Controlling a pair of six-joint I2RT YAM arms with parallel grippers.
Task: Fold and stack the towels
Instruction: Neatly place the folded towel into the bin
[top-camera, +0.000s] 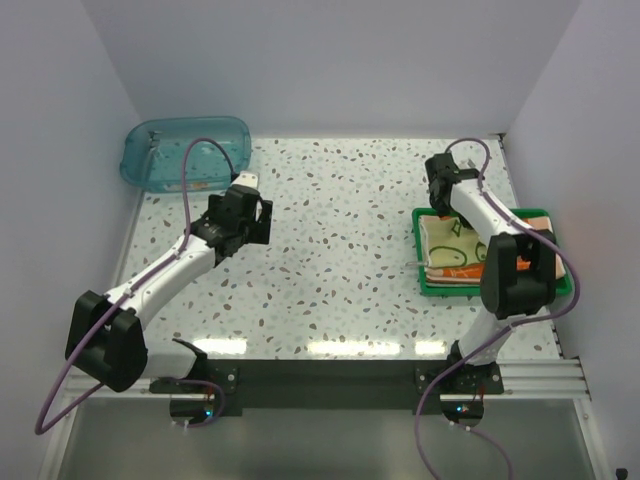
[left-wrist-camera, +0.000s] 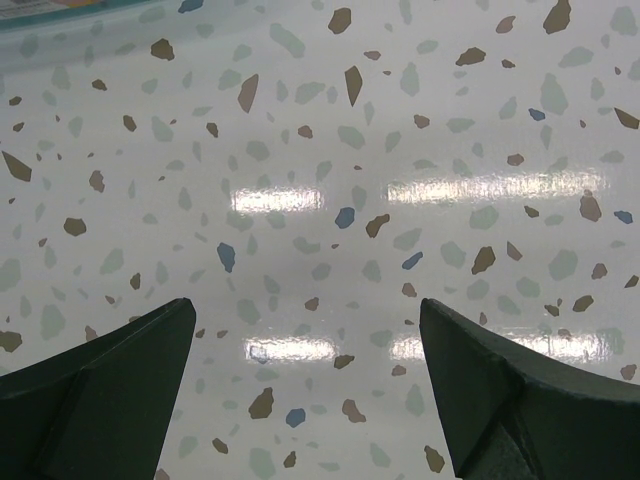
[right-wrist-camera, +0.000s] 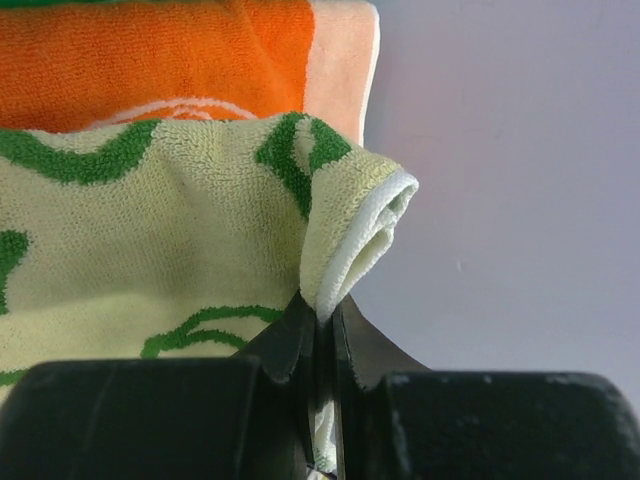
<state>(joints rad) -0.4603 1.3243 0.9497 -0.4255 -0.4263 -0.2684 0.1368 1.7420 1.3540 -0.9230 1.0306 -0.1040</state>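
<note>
Pinching only a hem of the green towel (right-wrist-camera: 150, 230) in our right fingers (right-wrist-camera: 305, 335), we risk it slipping; left fingers (top-camera: 255, 218) hang spread.

The left arm (top-camera: 160, 275) is stretched out from its base, well to the left of the green tray (top-camera: 447, 292). The left gripper (top-camera: 245, 215) is pointed down, and its fingers (left-wrist-camera: 110, 400) are spread wide apart — nothing is caught between them. The right arm (top-camera: 505, 260) is bent over the tray, with the forearm carried to the tray's far left corner. There the right gripper (right-wrist-camera: 320, 310) is pinched tight on a fold of the green towel (right-wrist-camera: 150, 250).
</note>
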